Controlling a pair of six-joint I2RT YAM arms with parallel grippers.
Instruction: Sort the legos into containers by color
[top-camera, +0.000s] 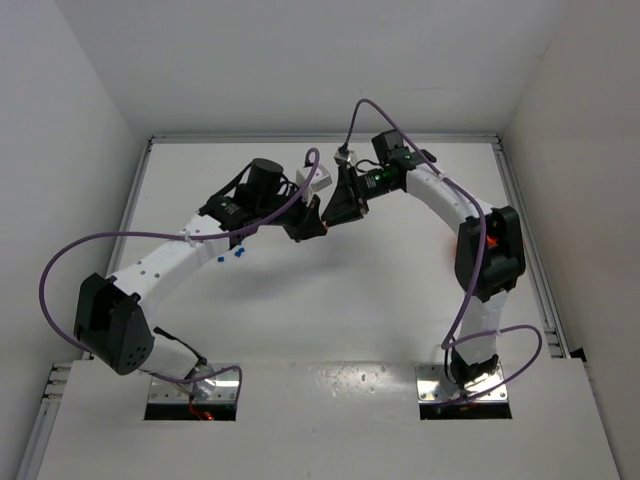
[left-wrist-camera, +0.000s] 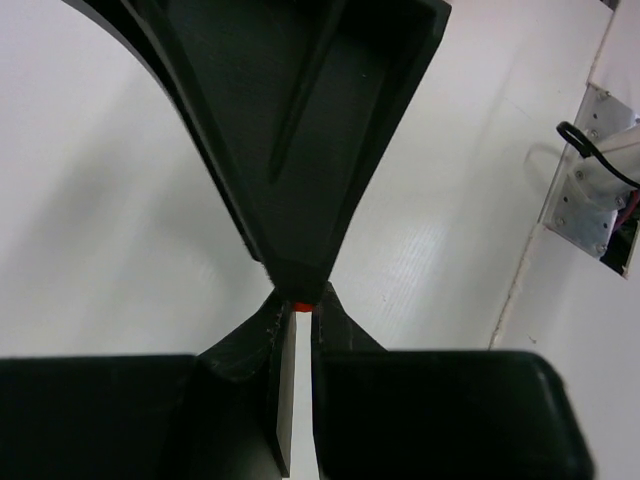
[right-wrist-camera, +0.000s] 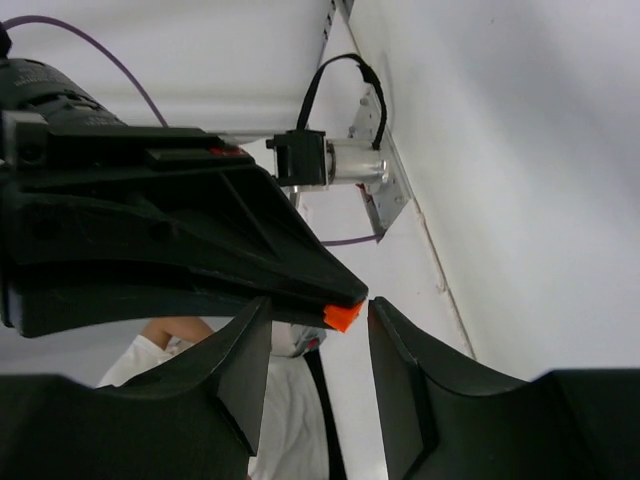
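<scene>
Above the middle of the table (top-camera: 330, 320), the left gripper (left-wrist-camera: 301, 312) pinches an orange lego (right-wrist-camera: 343, 316) in nearly closed jaws, between the parted jaws of the right gripper (right-wrist-camera: 320, 312); blue legos (top-camera: 240, 253) lie on the table beside the left arm.

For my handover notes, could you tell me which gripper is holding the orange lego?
The left gripper: its fingers pinch the orange lego at their tips, while the right gripper stands open around it.
</scene>
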